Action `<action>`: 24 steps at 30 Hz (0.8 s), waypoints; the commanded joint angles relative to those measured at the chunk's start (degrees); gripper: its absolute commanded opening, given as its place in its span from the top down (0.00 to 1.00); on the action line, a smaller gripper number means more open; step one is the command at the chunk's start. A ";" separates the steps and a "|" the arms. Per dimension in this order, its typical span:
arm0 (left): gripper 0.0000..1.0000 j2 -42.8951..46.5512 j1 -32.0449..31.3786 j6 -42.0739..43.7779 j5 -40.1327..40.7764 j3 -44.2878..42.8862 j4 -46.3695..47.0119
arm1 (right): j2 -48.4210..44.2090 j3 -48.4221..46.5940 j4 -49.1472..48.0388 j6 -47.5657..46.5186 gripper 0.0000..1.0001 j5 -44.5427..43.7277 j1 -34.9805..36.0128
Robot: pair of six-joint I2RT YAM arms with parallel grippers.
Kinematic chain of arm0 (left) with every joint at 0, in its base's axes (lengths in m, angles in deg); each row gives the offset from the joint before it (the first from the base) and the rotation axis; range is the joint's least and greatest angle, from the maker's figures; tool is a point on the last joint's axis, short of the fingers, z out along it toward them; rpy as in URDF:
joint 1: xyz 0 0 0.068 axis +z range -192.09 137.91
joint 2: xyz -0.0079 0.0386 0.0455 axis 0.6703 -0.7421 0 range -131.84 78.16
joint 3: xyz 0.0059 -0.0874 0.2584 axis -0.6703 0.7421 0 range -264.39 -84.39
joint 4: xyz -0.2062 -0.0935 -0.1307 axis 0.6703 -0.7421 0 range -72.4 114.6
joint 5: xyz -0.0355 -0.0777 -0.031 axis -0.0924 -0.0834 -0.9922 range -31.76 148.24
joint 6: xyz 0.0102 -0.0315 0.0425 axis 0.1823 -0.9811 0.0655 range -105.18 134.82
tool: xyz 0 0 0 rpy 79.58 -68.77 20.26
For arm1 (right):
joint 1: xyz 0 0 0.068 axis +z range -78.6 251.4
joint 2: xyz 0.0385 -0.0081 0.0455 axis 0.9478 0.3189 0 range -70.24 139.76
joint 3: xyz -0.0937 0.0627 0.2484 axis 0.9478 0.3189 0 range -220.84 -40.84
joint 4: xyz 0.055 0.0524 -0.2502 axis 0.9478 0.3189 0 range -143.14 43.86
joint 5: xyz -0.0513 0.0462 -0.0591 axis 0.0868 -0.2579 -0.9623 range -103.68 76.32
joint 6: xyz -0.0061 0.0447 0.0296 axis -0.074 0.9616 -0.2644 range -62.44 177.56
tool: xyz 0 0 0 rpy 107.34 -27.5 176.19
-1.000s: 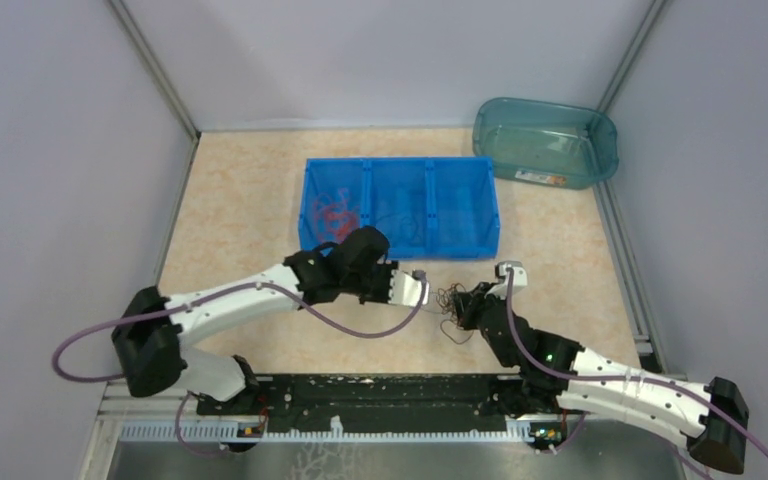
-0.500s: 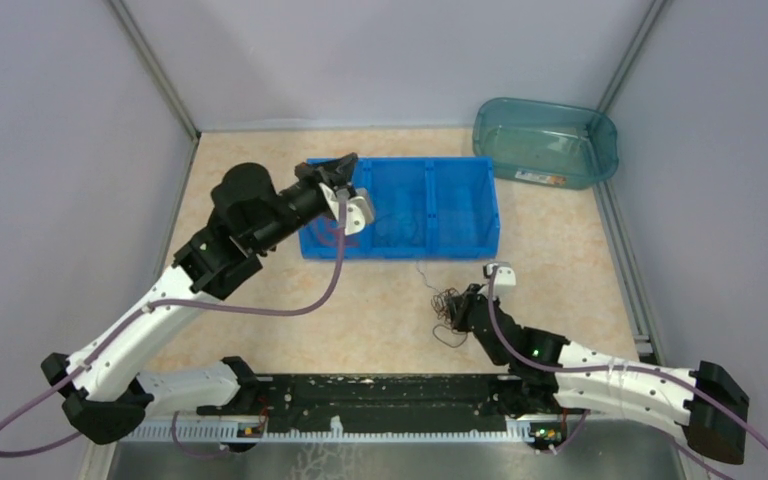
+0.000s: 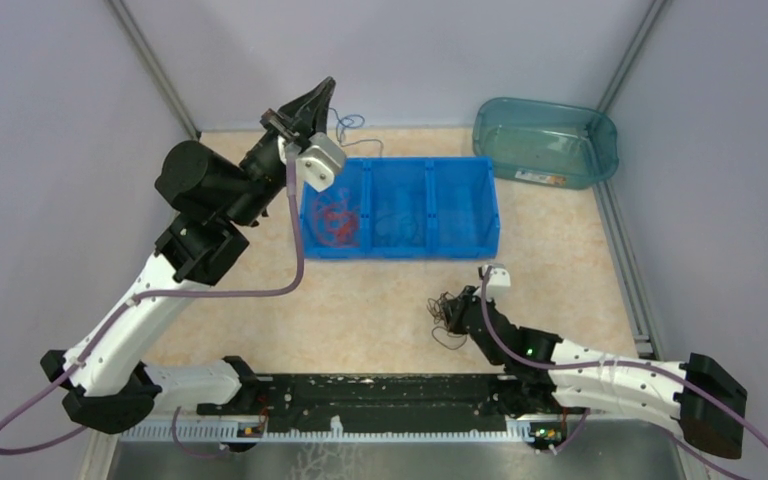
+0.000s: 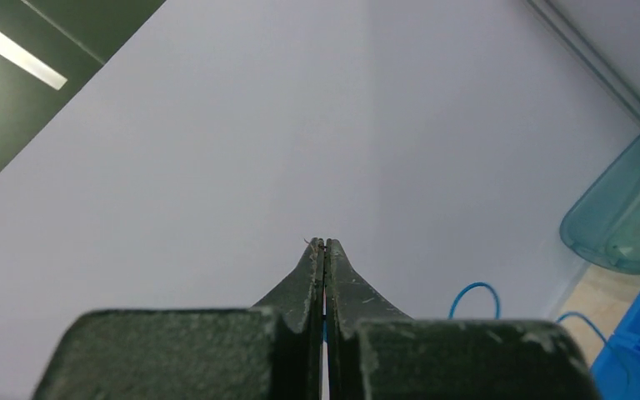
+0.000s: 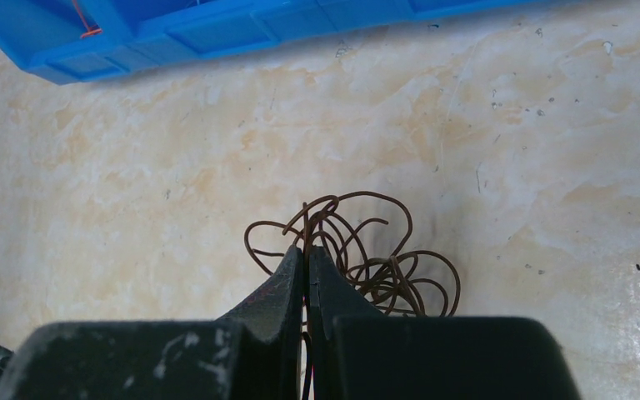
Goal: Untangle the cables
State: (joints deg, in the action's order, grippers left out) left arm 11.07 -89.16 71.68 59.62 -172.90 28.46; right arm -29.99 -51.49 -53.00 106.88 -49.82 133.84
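Cables: three lots.

- **Red bunch** (image 3: 335, 214): lies in the left compartment of the blue tray (image 3: 410, 247) and looks sorted.
- **Blue cable** (image 4: 475, 284): held high by the left gripper (image 4: 324, 243), jaws pressed together on it, towards the tray's far left corner in the overhead view. It is free of the rest but not yet put down.
- **Dark tangle** (image 5: 387, 268): on the worktop (image 3: 360, 310), near the tray's front, its loops interlocked. The right gripper (image 5: 307, 248) has its jaws closed on one edge of it.

Progress, as judged: past halfway. Placing the blue cable and loosening the dark tangle remain.

Unclear:
- The middle compartment shows only faint thin lines.
- The number of wires in the dark tangle cannot be counted.
- The blue cable's lower length is cut off in the wrist view.
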 commanded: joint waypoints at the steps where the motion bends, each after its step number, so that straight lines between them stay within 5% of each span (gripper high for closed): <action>1: 1.00 -0.73 0.23 -5.38 -3.92 -0.13 -2.88 | -1.37 0.42 -3.00 1.45 1.00 0.32 -0.38; 12: 1.00 -3.63 0.17 -14.37 -8.86 8.98 -3.74 | -7.70 0.14 -1.08 0.84 1.00 -0.52 -0.38; 24: 1.00 -15.32 0.37 -11.71 -9.56 15.17 3.49 | -11.42 -1.20 1.02 -0.39 1.00 -0.86 -0.38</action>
State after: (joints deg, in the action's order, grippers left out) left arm -0.99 -89.18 58.37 50.62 -158.95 27.04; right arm -39.60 -50.47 -52.08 107.26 -49.76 133.84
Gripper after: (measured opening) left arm 0.005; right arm 0.014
